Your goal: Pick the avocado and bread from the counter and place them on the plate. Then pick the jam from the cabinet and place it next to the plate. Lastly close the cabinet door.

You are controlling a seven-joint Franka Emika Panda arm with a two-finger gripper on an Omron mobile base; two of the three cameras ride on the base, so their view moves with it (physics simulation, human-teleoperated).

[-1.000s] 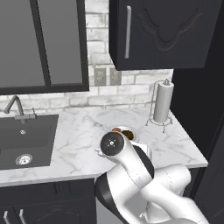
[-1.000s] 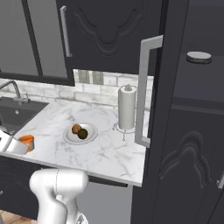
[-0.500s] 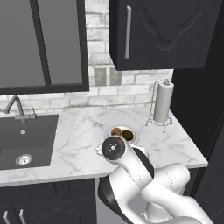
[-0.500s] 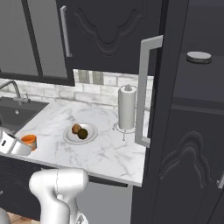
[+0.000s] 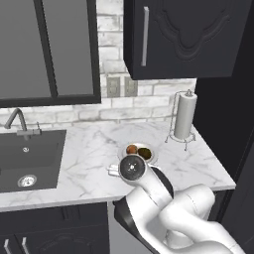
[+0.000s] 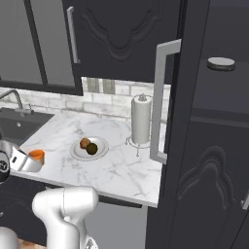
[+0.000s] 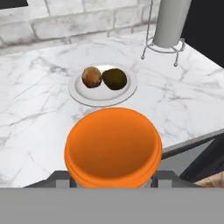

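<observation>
My gripper (image 7: 113, 178) is shut on the jam (image 7: 113, 146), a jar with a round orange lid that faces the hand camera. In the right base view the jam (image 6: 36, 156) hangs in my gripper (image 6: 28, 161) over the counter (image 6: 121, 170) near its front edge, left of the plate (image 6: 77, 151). The pale plate (image 7: 78, 92) holds the orange-brown bread (image 7: 91, 77) and the dark green avocado (image 7: 114, 79) side by side. In the left base view the plate (image 5: 153, 158) lies just beyond my wrist. The tall cabinet door (image 6: 181, 146) stands open.
A paper towel roll on a wire stand (image 6: 141, 119) is at the back right of the counter. The black sink (image 5: 30, 158) and tap lie to the left. A grey disc (image 6: 221, 62) rests on a cabinet shelf. Black upper cabinets (image 5: 173, 37) hang above.
My hand has drifted slightly down and toward the plate with the jam in its grip. Plate, bread and avocado have stayed put.
</observation>
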